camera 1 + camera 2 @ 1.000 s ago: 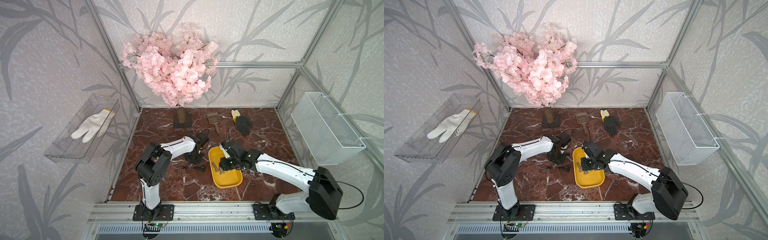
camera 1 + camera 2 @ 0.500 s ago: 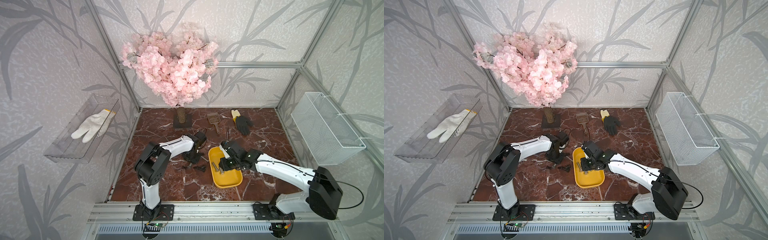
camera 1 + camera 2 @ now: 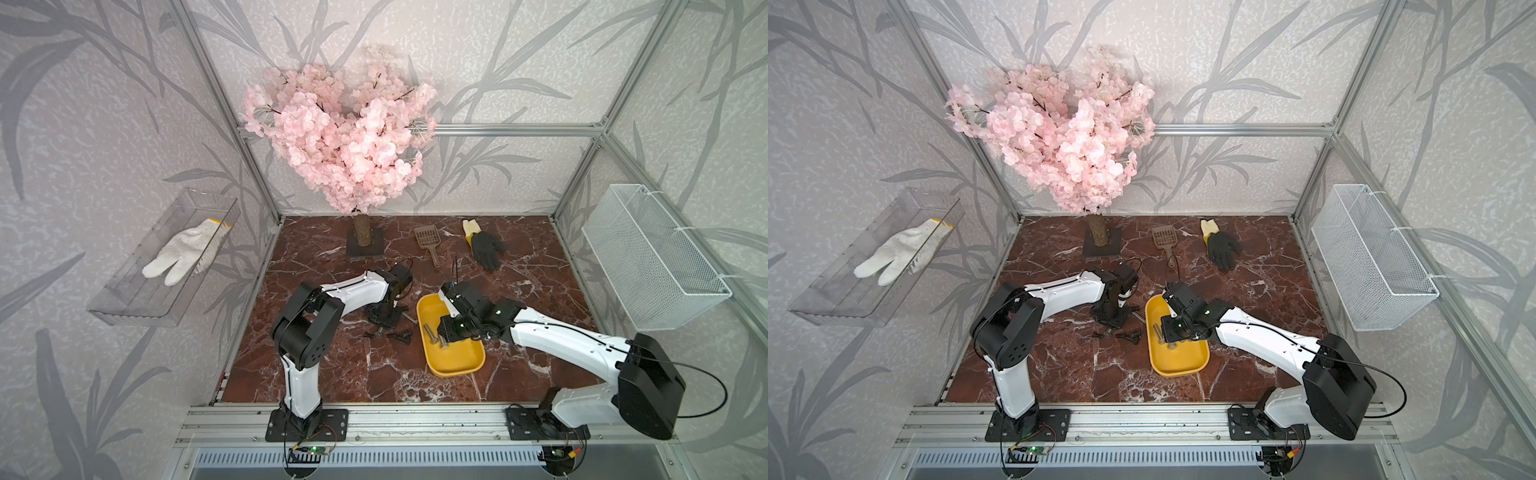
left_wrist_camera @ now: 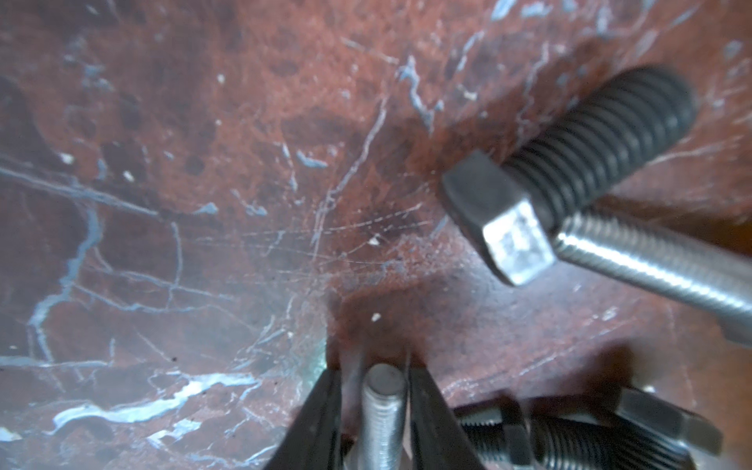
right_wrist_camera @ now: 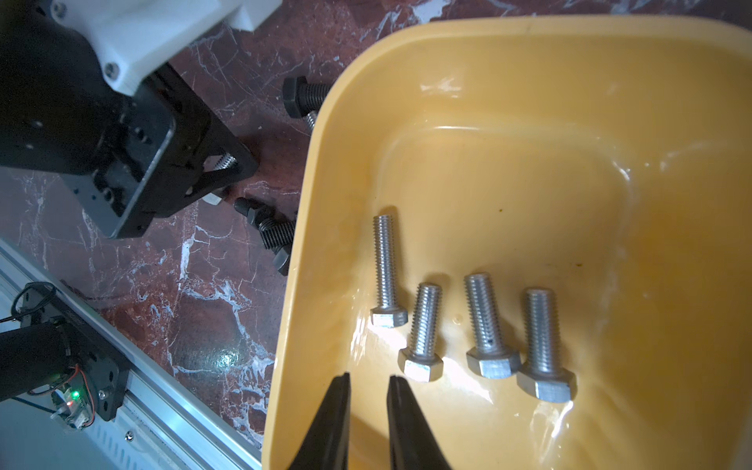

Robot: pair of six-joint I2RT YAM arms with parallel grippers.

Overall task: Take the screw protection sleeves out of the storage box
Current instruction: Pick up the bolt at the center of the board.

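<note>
My right arm [image 3: 561, 336] stretches low from the front rail, wrist bent down so that my right gripper [image 5: 368, 380] hangs inside the storage box [image 5: 315, 203], close to its left rim. The fingers are drawn together with nothing between them. Four silver bolts [image 5: 486, 321] lie side by side on the yellow floor just ahead of the fingertips.

My left arm [image 3: 357, 289] is folded with the elbow high and the forearm level. Its wrist points my left gripper [image 4: 372, 366] straight down at the marble table [image 4: 203, 162], just outside the box. A silver bolt [image 4: 384, 411] stands lengthwise between those fingers; whether they pinch it I cannot tell.

The screw protection sleeves [image 5: 276, 234] lie on the marble just beside my left gripper, outside the box's rim.
</note>
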